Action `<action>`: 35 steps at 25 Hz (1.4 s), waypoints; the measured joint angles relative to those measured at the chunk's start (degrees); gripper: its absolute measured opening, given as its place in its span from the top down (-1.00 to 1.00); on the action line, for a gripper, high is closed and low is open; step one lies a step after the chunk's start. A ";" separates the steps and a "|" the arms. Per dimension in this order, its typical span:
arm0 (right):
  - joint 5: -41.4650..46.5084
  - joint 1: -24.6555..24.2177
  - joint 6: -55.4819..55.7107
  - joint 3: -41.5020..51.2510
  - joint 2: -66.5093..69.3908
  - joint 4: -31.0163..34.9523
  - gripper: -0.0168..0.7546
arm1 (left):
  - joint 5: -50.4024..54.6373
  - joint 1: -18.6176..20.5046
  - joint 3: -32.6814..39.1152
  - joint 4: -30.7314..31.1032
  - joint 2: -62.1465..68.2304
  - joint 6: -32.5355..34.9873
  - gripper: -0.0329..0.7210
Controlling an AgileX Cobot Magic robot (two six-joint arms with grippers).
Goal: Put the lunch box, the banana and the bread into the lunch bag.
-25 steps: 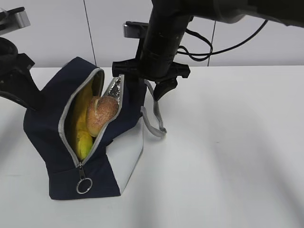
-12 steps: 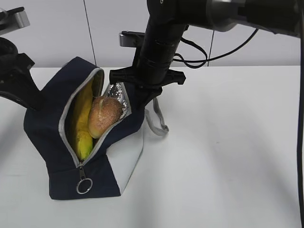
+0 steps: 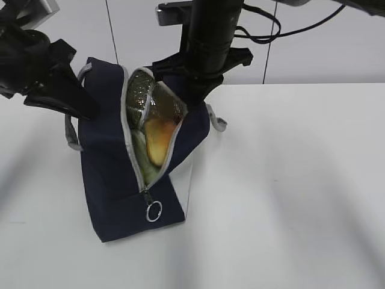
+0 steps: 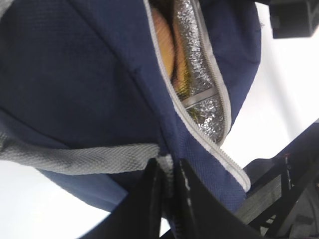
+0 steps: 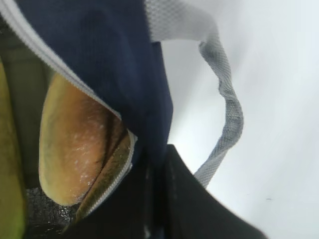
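Both hands, left hand and right hand, pinch opposite rims of the lunch bag.

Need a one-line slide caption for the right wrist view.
Right gripper pinching the navy lunch bag's edge, bread visible inside beside the banana.

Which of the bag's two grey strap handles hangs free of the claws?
The handle on the right side of the lunch bag, the grey loop dangling beside the right claw. The other strap runs into the left claw.
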 joint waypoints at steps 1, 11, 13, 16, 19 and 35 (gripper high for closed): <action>0.13 0.00 0.22 0.00 -0.73 -0.71 0.95 | -0.50 -0.53 -0.24 -0.65 0.24 0.00 0.83; 1.03 -1.64 0.77 0.00 -5.61 -6.70 0.96 | -1.81 -4.30 -9.94 -4.05 7.61 -0.12 0.81; 1.24 -2.82 0.90 0.00 -5.70 -7.02 0.96 | -1.90 -4.54 -12.04 -5.57 9.39 -0.22 0.81; 1.31 -4.15 1.13 0.00 -5.70 -7.25 0.96 | -1.90 -5.00 -14.46 -7.47 12.18 -0.22 0.81; 1.31 -4.26 1.17 0.00 -5.48 -7.25 0.96 | -1.90 -5.57 -15.69 -8.57 14.66 -0.22 0.80; 0.87 -4.26 3.10 -0.12 -3.12 -5.87 0.13 | -4.06 -6.24 -15.91 -7.73 16.84 -0.22 -0.14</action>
